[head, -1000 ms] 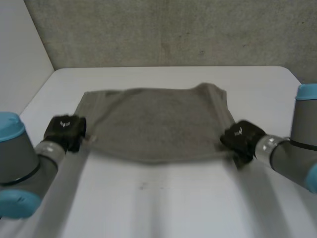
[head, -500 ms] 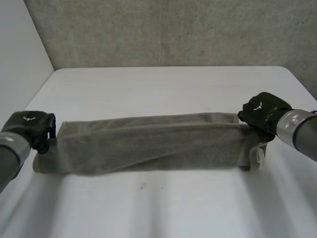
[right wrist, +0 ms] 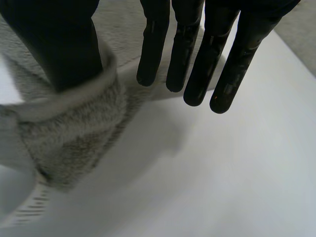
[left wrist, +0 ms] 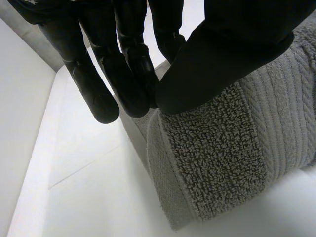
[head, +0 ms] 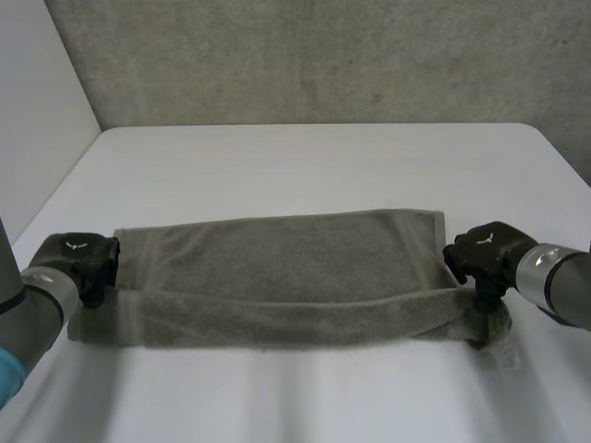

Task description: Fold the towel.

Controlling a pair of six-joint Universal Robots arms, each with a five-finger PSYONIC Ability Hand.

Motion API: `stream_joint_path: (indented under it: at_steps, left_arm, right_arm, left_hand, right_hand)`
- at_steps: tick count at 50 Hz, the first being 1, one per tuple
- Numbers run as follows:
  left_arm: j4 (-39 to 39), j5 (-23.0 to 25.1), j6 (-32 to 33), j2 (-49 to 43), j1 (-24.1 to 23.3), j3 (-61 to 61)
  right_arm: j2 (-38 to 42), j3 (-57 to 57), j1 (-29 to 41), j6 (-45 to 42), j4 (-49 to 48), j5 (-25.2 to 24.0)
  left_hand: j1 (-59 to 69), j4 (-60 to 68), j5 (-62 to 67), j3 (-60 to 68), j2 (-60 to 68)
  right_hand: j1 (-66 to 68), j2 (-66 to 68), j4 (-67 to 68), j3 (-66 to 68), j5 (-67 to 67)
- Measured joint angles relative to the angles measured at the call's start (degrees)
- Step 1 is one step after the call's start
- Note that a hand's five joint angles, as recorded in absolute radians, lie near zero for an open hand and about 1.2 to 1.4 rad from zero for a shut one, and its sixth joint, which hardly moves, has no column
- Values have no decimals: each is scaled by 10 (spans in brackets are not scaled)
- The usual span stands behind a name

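Observation:
A grey towel (head: 286, 268) lies on the white table (head: 305, 157) as a long band, folded over itself, with a thick rolled front edge. My left hand (head: 78, 260) is at its left end. In the left wrist view the thumb (left wrist: 222, 49) presses the towel's (left wrist: 222, 158) corner against straight fingers (left wrist: 123, 79). My right hand (head: 485, 251) is at the right end. There the fingers (right wrist: 197, 64) are straight and spread away from the thumb (right wrist: 64, 39), and the towel's edge (right wrist: 74, 128) curls loosely around the thumb.
A grey wall rises behind the table's far edge (head: 314, 125), and a pale wall (head: 37, 111) runs along its left side. Bare tabletop lies beyond the towel and in front of it (head: 295, 397).
The towel, held spread between both hands a second ago, has been laid down and folded over toward the front. The right hand's fingers have come away from its thumb.

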Motion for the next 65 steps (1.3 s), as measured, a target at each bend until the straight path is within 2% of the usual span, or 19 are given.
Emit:
stream_joint_path:
  at_steps: [8,18,19,22,34,42,50,54,58,61,65]
  left_arm:
    - [14,22,0,5,2,-19]
    - [22,33,0,18,5,-34]
    - [22,33,0,19,5,-36]
    - [22,33,-1,23,5,-40]
    - [9,32,-1,102,6,-47]
    - [-19,36,2,112,10,-29]
    - [-25,53,2,1,5,17]
    - [-19,57,0,-89,0,85]
    - [-3,57,-3,-128,-3,140]
    - [48,57,-19,-159,-11,228]
    - [125,56,-54,-168,-19,302]
  right_arm:
    - [-18,55,-17,20,-30,-27]
    - [-22,81,-39,27,-37,-26]
    - [-22,83,-42,25,-37,-25]
    - [-24,87,-46,21,-37,-25]
    - [-126,89,-50,-5,-3,-29]
    - [-169,45,-46,-84,75,-27]
    - [-68,-30,-26,-137,97,-11]
    - [30,-114,12,-148,91,22]
    - [74,-172,30,-151,77,46]
    - [116,-281,51,-150,3,72]
    - [122,-340,60,-145,-94,80]
  left_hand:
    - [0,0,1,0,0]
    - [0,0,1,0,0]
    - [0,0,1,0,0]
    - [0,0,1,0,0]
    - [0,0,1,0,0]
    - [0,0,1,0,0]
    - [0,0,1,0,0]
    - [0,0,1,0,0]
    - [0,0,1,0,0]
    - [0,0,1,0,0]
    - [0,0,1,0,0]
  right_hand:
    - [0,0,0,0,0]
    - [24,30,30,34,27]
    - [162,192,199,198,174]
    - [190,249,264,259,233]
    - [190,249,268,262,236]
    - [190,249,268,262,236]
    - [190,249,269,262,236]
    - [190,249,269,262,237]
    - [190,249,269,262,237]
    - [190,249,269,262,237]
    - [190,249,269,262,237]
